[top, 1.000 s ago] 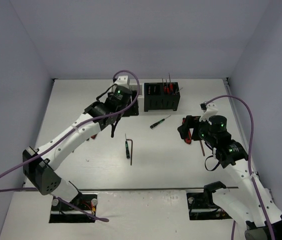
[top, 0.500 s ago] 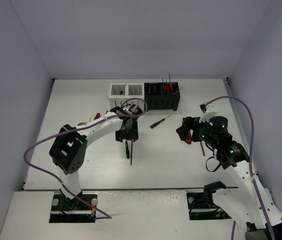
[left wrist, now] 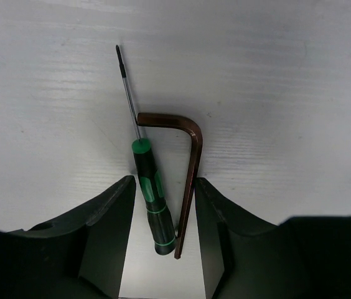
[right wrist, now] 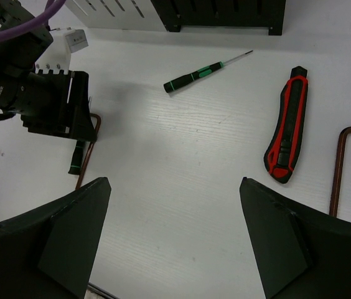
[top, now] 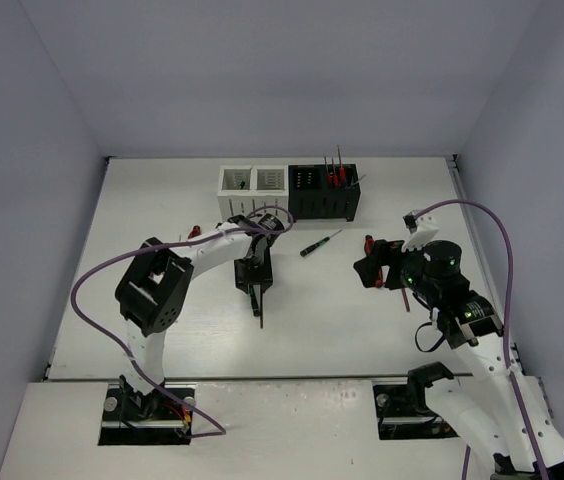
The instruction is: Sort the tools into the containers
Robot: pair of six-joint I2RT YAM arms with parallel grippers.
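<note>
Tools lie scattered on a white table (top: 112, 250) walled in by pale lilac panels (top: 42, 100). From above, a white box (top: 252, 180) and a black box (top: 324, 197) stand touching at the far edge, with red-handled tools (top: 334, 176) upright in the black one. The left gripper (top: 257, 290) is down at mid-table. The right gripper (top: 374, 265) hovers right of centre.

Left wrist: a green screwdriver (left wrist: 150, 199) and a hex key (left wrist: 192, 168) lie side by side on the matte, faintly grained surface. The fingers (left wrist: 110, 224) flank both closely; whether they pinch cannot be told.

Right wrist: its jaws gape, empty, above a second screwdriver (right wrist: 203, 73), a red knife (right wrist: 287, 134) and a second hex key (right wrist: 340, 168).
</note>
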